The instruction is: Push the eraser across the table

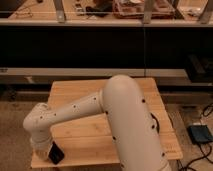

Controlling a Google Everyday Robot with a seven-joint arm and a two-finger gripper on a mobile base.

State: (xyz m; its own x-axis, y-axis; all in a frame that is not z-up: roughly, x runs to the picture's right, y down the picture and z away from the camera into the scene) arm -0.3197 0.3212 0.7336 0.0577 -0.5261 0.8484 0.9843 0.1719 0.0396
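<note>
The arm [117, 112] reaches from the near right across the worktop [80, 91] to its near left corner. The gripper [42, 150] points down at that corner, low over the surface, mostly hidden by the wrist housing; its jaws are partly open. The eraser [56, 154] is tilted, close to the near edge. Contact between the gripper and the eraser cannot be determined. A blue box [200, 134] sits on the floor to the right.
</note>
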